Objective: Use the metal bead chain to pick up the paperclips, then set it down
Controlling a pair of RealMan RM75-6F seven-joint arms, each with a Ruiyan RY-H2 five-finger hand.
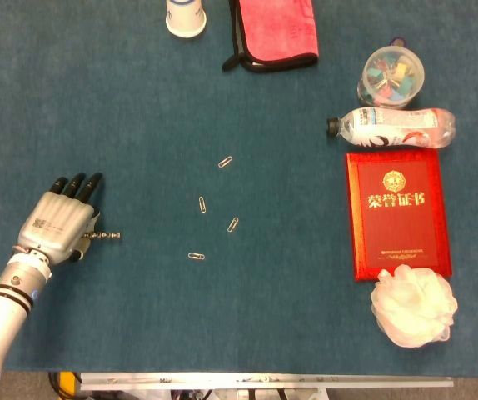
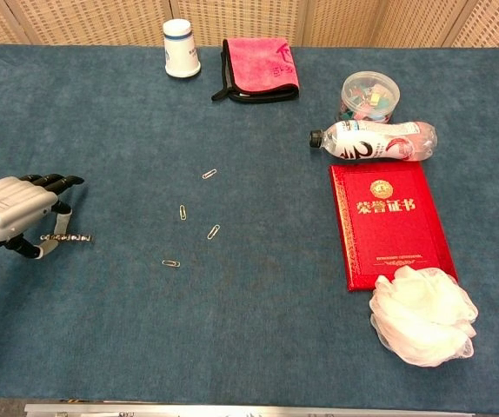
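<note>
My left hand [image 1: 58, 223] pinches the metal bead chain [image 1: 106, 237] in its fingers, paperclips [image 1: 201, 203] lying at three o'clock.

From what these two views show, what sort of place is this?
Probably a robot test bench, not a home: a blue felt-covered table with unrelated props, a red certificate folder, a white bath pouf, loose paperclips, and perforated wall panels behind.

Count of things on the tabletop [image 1: 139, 83]

Four paperclips [image 1: 226, 162] [image 1: 201, 203] [image 1: 233, 224] [image 1: 196, 256]; one bead chain [image 1: 104, 237]; one hand [image 1: 58, 221]; one white cup [image 1: 186, 15]; one pink cloth [image 1: 274, 32]; one clear tub [image 1: 390, 77]; one bottle [image 1: 393, 127]; one red booklet [image 1: 398, 213]; one white bath puff [image 1: 414, 306].
</note>
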